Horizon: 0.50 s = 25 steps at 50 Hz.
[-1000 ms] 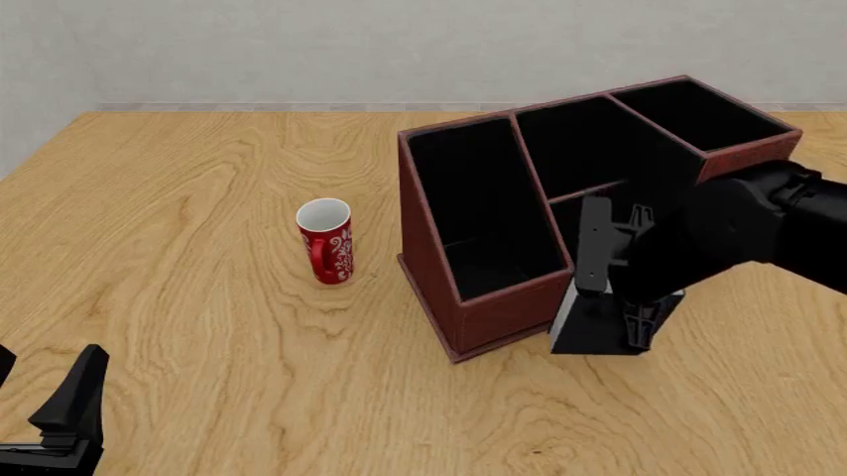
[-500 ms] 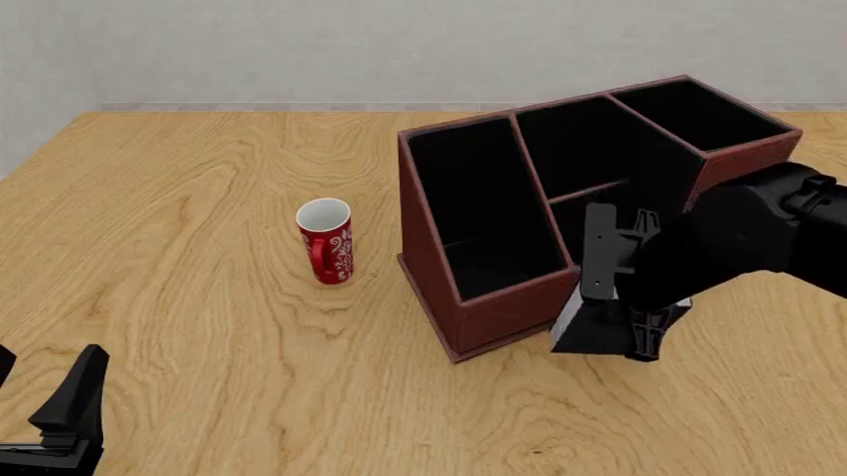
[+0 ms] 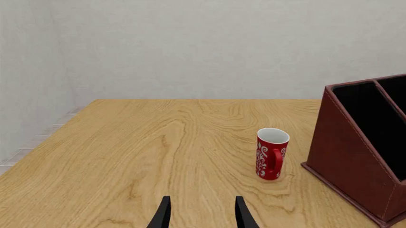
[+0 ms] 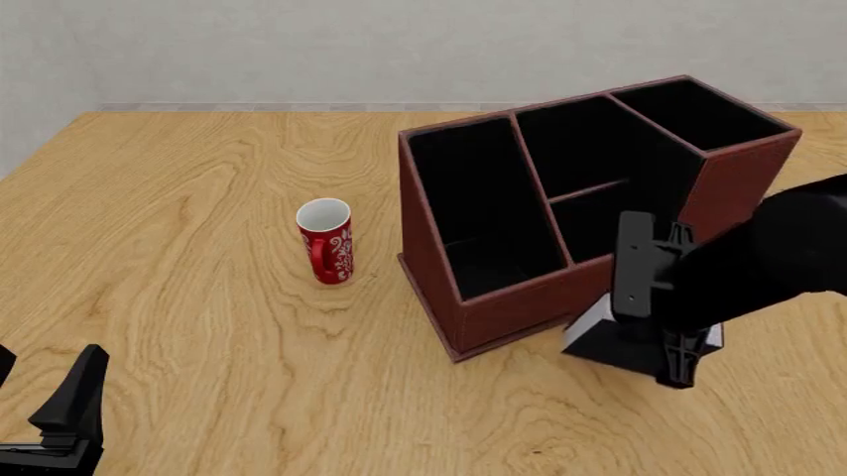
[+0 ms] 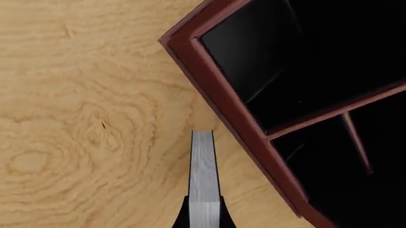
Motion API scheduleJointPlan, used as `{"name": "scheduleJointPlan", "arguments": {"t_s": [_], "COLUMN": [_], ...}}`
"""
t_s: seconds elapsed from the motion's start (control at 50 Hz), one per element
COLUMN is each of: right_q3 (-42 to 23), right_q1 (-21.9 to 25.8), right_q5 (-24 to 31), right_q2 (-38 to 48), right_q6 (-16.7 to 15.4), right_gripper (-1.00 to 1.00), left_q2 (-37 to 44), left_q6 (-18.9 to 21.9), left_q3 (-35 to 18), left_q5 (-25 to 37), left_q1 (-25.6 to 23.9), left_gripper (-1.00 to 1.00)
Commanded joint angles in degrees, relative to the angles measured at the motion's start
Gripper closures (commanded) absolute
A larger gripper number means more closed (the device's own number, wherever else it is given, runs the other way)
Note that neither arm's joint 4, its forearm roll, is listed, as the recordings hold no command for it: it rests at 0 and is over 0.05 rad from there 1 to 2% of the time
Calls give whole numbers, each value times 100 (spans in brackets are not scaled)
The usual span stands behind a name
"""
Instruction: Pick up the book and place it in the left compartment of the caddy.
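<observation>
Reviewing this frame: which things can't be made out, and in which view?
- Book: front view, mostly behind the right arm; only a corner shows.
- Right end effector: right wrist view, cut by the frame edge.
- Left compartment: front view, floor hidden by the caddy front wall.

One table [image 4: 198, 327] carries everything. On it stands one caddy [image 4: 493, 309], toward three o'clock from centre, and it holds four black-lined slots: one long left compartment [image 4: 479, 208] and three shorter ones beside it. One red mug [image 4: 325, 242] stands at the caddy's nine o'clock. One book [image 4: 598, 337] shows at the caddy's five o'clock corner. Two tools are in view: the left tool [image 4: 60, 416] at seven o'clock, the right tool [image 4: 662, 317] at four o'clock.
</observation>
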<state>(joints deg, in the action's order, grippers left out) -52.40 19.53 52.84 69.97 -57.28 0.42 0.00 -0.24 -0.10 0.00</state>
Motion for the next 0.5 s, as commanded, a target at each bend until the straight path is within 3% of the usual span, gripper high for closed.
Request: {"name": "scheduleJointPlan", "arguments": {"t_s": [0.02, 0.24, 0.5], "right_q3": [79, 150, 81], "right_q1": [-25, -42, 113], "right_q5": [248, 463, 813], "right_q2": [-426, -746, -1105], "right_q6": [112, 76, 393], "right_gripper": [100, 100, 100], "left_q2": [0, 0, 0], "left_q6": [0, 0, 0], "left_q3": [0, 0, 0], "left_q5": [0, 0, 0], "left_q1": [0, 0, 0], "left_gripper": [-100, -100, -100]}}
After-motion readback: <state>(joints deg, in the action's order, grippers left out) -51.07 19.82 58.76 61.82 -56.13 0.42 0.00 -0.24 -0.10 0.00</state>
